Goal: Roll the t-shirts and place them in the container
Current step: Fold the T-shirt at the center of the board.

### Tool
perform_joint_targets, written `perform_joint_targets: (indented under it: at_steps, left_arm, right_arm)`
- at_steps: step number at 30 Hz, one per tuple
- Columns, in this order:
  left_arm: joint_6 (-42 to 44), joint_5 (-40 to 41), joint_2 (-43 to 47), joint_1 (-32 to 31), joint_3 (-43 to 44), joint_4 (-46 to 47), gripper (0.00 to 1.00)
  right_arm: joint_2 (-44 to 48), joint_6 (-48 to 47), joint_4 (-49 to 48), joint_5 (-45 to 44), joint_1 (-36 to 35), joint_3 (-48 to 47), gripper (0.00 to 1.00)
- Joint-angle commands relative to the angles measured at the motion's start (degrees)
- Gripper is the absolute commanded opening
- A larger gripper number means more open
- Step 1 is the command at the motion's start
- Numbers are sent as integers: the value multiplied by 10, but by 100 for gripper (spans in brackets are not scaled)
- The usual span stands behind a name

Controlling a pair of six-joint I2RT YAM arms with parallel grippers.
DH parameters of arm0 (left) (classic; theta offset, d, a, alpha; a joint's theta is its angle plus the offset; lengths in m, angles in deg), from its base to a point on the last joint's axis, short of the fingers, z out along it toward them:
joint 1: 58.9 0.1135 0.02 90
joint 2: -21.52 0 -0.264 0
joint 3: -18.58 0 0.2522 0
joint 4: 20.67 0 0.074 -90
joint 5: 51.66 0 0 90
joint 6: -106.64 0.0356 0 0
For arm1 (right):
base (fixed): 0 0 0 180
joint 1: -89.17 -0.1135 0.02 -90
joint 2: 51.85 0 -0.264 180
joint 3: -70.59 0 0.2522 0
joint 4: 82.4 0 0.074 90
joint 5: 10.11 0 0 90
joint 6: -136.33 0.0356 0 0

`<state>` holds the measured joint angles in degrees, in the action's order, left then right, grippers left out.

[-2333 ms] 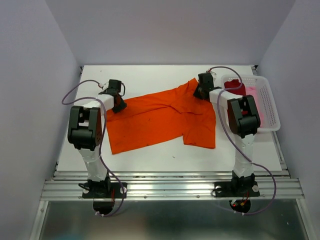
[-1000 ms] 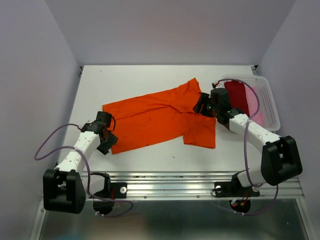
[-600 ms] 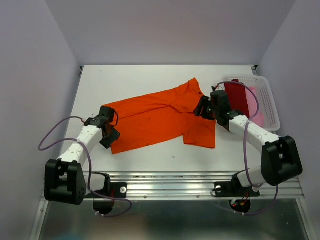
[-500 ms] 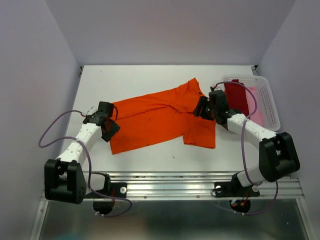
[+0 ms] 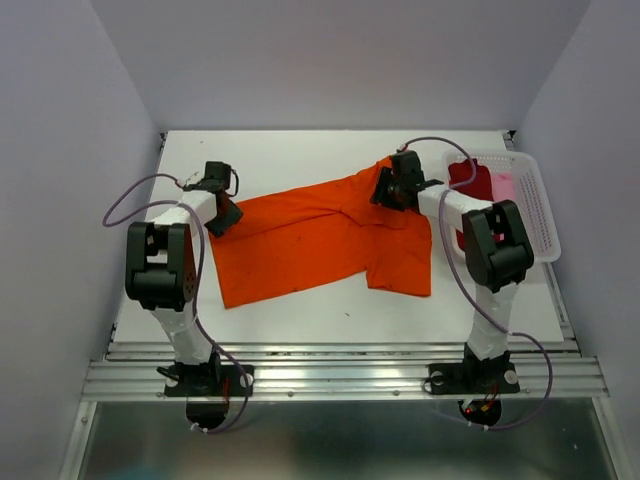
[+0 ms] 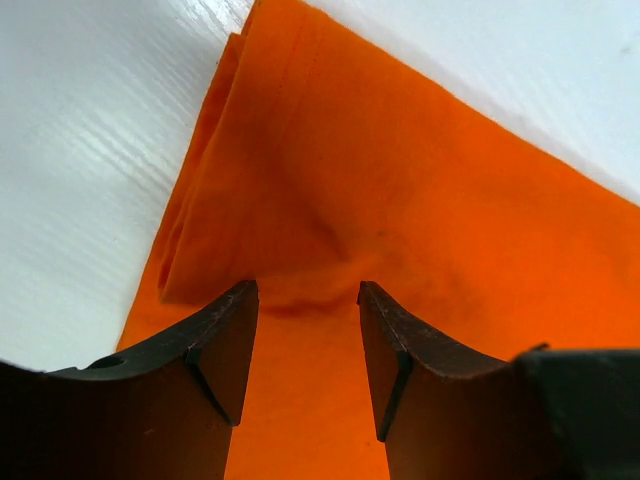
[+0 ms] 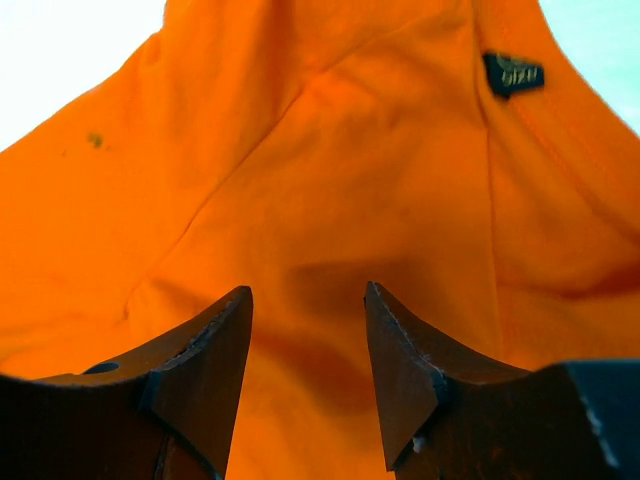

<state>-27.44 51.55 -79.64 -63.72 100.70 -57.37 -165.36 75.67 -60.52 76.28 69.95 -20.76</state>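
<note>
The bright orange cloth t-shirt [image 5: 320, 240] lies spread on the white table [image 5: 290, 150]. The left gripper [image 6: 305, 290] is over its far left corner with jaws parted. The right gripper [image 7: 308, 295], jaws also apart, is over its far right end near a small dark label [image 7: 515, 73]. 2 cloth bundles, a dark red bundle [image 5: 466, 176] and a pale pink bundle [image 5: 505, 186], sit in the white mesh plastic basket [image 5: 535, 225].

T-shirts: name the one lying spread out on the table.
The orange t-shirt: it alone lies spread out on the table, while the dark red t-shirt and the pale pink t-shirt sit inside the white mesh basket at the right.
</note>
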Motion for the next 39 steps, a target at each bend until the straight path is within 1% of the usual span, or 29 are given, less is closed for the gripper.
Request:
perform_joint_targets:
  at_steps: [1, 6, 11, 17, 18, 20, 22, 24, 25, 26, 28, 29, 30, 33, 34, 35, 36, 37, 38, 39]
  left_arm:
    - [33, -15, -30, 9, 27, 15, 56]
    - [54, -39, -92, 11, 58, 23, 56]
    - [72, -48, -159, 13, 117, 18, 56]
    - [94, -54, -230, 15, 211, 2, 56]
    - [99, -50, -238, 15, 242, -15, 56]
    - [104, -39, -243, 15, 273, -36, 56]
    - [115, -28, -222, 14, 279, -43, 58]
    - [116, -10, -158, 13, 260, -37, 62]
    - [115, -6, -136, 13, 233, -30, 64]
    - [112, 0, -87, 13, 217, -26, 66]
    - [105, 11, -42, 13, 160, -27, 66]
    - [103, 13, -1, 13, 138, -28, 66]
    - [100, 17, 18, 12, 93, -35, 66]
    - [82, 16, 95, 10, 8, -40, 66]
    - [73, 17, 113, 10, -49, -48, 66]
    - [62, 18, 134, 10, -78, -54, 65]
    - [50, 16, 176, 11, -108, -57, 65]
    - [24, 14, 197, 10, -159, -68, 65]
    - [13, 9, 219, 10, -183, -66, 65]
    - [7, -7, 257, 10, -225, -62, 65]
  right_arm:
    - [-48, -2, -9, 8, 23, -61, 54]
    - [-96, -6, 1, 5, 23, -96, 54]
    - [-146, -3, 6, -2, 34, -136, 54]
    - [-202, -3, 29, -8, 39, -216, 54]
    - [-214, -4, 31, -8, 39, -227, 54]
    - [-218, -12, 57, -4, 39, -262, 54]
    - [-188, -19, 57, 1, 39, -263, 55]
    - [-155, -21, 54, 5, 39, -249, 56]
    - [-119, -21, 45, 8, 39, -240, 57]
    - [-99, -20, 39, 12, 39, -215, 58]
    - [-58, -11, 19, 20, 39, -180, 59]
    - [-17, -8, 15, 24, 39, -159, 59]
    - [5, -5, 10, 27, 39, -113, 59]
    - [92, -1, -13, 22, 20, -27, 59]
    - [113, 5, -22, 23, 20, 32, 59]
    - [134, 9, -27, 23, 10, 60, 59]
    - [171, 13, -30, 23, 5, 87, 59]
    - [188, 19, -35, 23, -5, 135, 59]
    - [205, 21, -38, 22, -10, 159, 59]
    - [231, 25, -39, 25, -15, 178, 59]
